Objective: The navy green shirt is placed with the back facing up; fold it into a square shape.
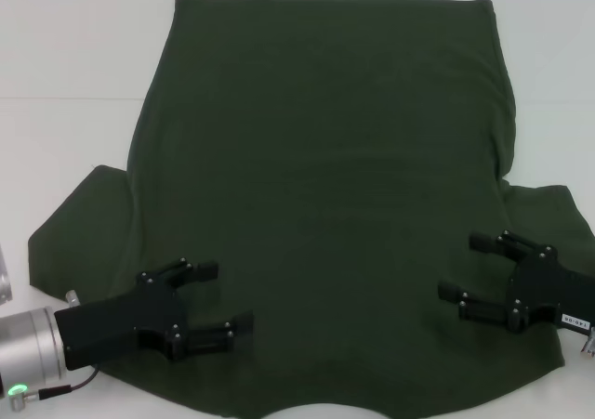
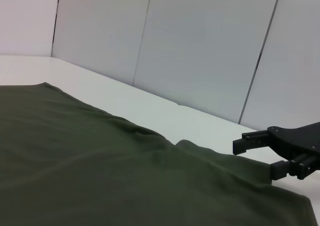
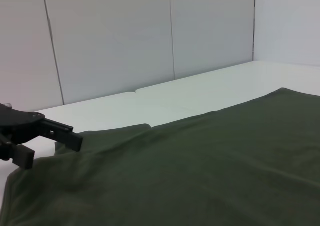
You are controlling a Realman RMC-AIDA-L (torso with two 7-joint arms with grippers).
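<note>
The navy green shirt (image 1: 316,187) lies flat on the white table, plain side up, hem at the far edge, sleeves spread near me at left and right. It also shows in the left wrist view (image 2: 100,176) and the right wrist view (image 3: 200,176). My left gripper (image 1: 223,296) is open, hovering over the shirt's near left part by the left sleeve. My right gripper (image 1: 462,270) is open, over the near right part by the right sleeve. The left wrist view shows the right gripper (image 2: 255,158) far off; the right wrist view shows the left gripper (image 3: 47,150).
The white table (image 1: 65,140) extends around the shirt on the left and far side. Grey wall panels (image 2: 200,50) stand behind the table. A small pale part of my left arm sits at the left edge of the head view.
</note>
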